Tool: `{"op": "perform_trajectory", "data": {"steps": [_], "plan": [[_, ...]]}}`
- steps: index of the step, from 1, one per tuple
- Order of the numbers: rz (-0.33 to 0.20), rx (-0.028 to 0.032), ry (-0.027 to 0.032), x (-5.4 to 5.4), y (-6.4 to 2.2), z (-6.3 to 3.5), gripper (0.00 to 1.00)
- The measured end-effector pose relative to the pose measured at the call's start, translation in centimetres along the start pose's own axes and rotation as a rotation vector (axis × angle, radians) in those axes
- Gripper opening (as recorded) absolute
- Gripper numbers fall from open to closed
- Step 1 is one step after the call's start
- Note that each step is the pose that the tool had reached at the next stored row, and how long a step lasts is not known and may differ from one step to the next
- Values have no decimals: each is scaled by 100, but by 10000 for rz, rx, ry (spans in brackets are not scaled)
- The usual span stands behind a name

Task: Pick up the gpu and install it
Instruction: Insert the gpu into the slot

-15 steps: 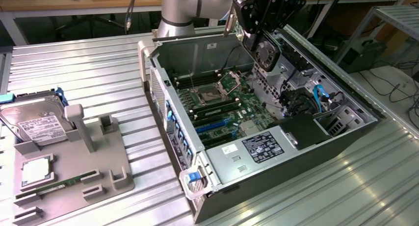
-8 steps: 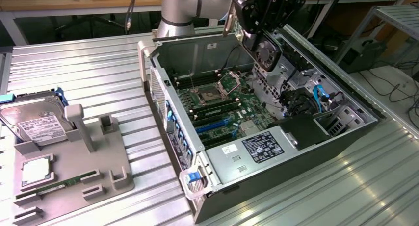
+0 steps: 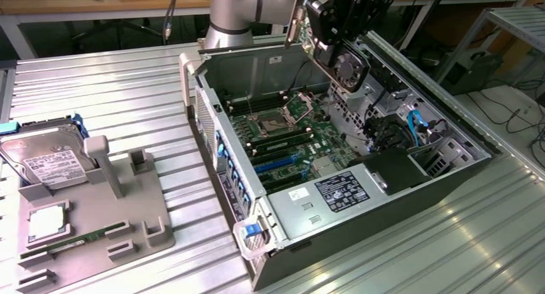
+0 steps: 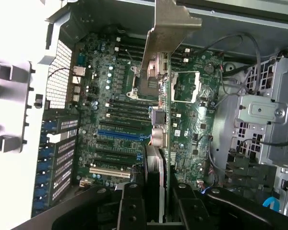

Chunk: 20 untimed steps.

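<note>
The gpu (image 3: 348,66), a green card with a round black fan and a silver end bracket (image 3: 297,18), hangs in the air above the back part of the open computer case (image 3: 425,192). My gripper (image 3: 334,46) is shut on it from above. In the wrist view the gpu (image 4: 163,143) shows edge-on, running from between my black fingers (image 4: 130,207) out to its bracket (image 4: 171,28). It is held clear above the motherboard (image 4: 110,96) and roughly crosswise to the long blue expansion slot (image 4: 120,135). The gripper (image 4: 157,194) clamps the card's near end.
The case lies on its side on a ribbed metal table (image 3: 111,96), with its drive cage and blue cables (image 3: 415,125) toward the exterior view's right. On the exterior view's left, a grey parts holder (image 3: 127,211) carries a hard drive (image 3: 43,160), a processor (image 3: 47,220) and a RAM stick (image 3: 76,240).
</note>
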State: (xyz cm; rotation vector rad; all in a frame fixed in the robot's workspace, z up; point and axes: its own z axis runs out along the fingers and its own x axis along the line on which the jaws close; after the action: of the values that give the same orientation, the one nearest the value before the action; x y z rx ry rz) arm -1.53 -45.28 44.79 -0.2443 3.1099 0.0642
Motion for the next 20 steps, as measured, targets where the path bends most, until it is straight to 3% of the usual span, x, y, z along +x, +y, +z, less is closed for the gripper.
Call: {"op": "perform_trajectory", "data": {"steps": [14, 20], "plan": [[-1401, -35, 55, 2, -12, 0, 27], [-2236, -55, 88, 2, -13, 0, 27]]}}
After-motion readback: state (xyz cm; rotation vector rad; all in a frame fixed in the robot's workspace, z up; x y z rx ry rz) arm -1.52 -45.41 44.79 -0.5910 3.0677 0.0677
